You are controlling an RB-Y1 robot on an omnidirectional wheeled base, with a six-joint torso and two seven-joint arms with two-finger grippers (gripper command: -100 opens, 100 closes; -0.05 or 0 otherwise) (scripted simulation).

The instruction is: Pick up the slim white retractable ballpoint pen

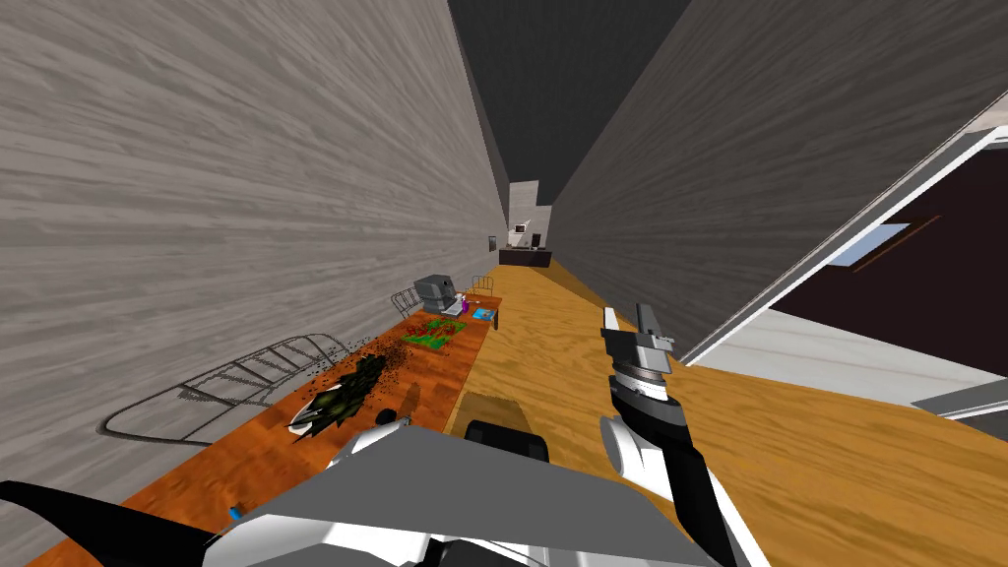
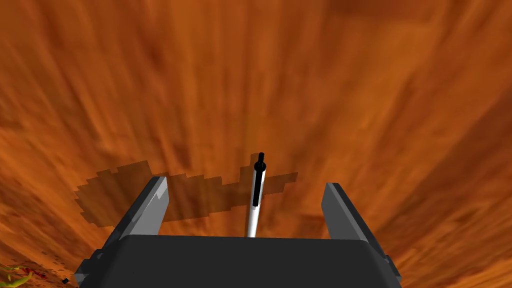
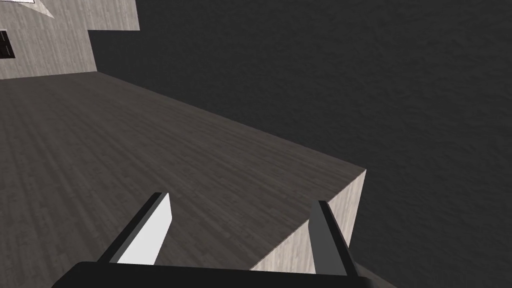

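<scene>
My left hand (image 2: 245, 183) hangs fingers apart astride the pen (image 2: 252, 220) on the counter (image 2: 300, 75), so I'd sink straight and pinch its barrel squarely, right hand (image 1: 628, 315) raised, likewise apart.

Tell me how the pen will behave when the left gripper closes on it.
The pen looks thin and round, lying on the smooth table, so it will probably roll if the open left gripper touches one side first. Its slim, straight body suggests it is light and stiff. The black clip might stop it rolling far.
</scene>
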